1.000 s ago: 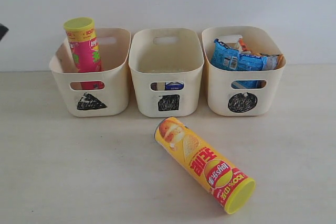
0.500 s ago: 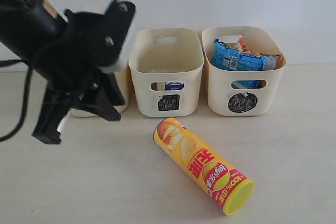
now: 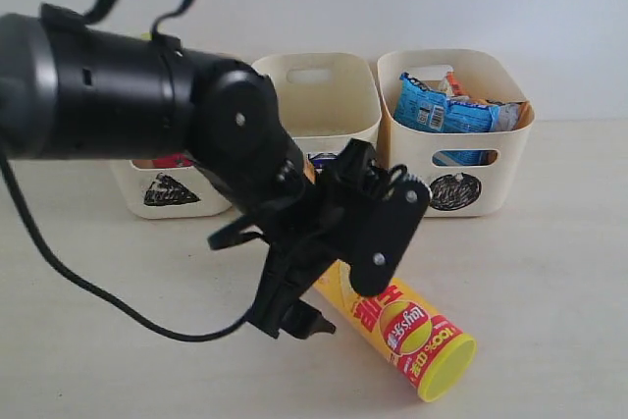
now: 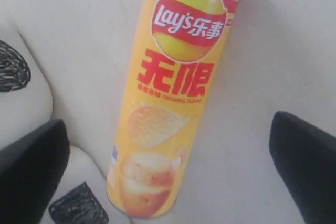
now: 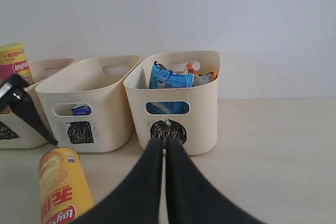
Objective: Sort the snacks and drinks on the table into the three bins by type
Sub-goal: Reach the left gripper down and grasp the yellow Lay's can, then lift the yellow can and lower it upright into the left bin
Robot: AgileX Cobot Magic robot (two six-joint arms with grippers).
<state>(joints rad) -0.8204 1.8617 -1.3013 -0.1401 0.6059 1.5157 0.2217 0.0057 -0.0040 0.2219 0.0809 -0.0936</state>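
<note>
— Looking at the yellow-red Lay's tube [image 3: 407, 326]: lying on its side on the table [image 3: 549, 272], just in front of the bins. Long axis?

— Running diagonally in the exterior view, with the yellow-green lid at the near-right end and the base toward the square bin [image 3: 334, 105] (base end hidden there behind the arm).

— Any writing?

— Plenty in the left wrist view: "Lay's" in white on a red banner with 乐事 beside it, then 无限 in large red characters above pictured chips. "100%" on the red band by the lid. Small print under the big characters too blurred to trust.

— And the left gripper [image 4: 168, 166]?

— Spread wide, straddling the tube, one black finger [image 4: 31, 171] on each side, both clear of the cardboard. Holding nothing.

— And the right gripper [image 5: 164, 145]?

— Closed tight, pads pressed together, empty, apart from the tube and pointed toward the circle bin [image 5: 202, 124].

— Contents of the bins?

— Standing in the triangle bin [image 3: 132, 198]: the pink Lay's tube [image 5: 14, 61], "100%" legible under its lid. Showing through the square bin's handle slot, a blue-and-white carton [image 3: 325, 159]. Sitting in the circle bin, a blue crinkly bag [image 3: 442, 113] with a sliver of orange packaging [image 3: 453, 82] behind it.
</note>
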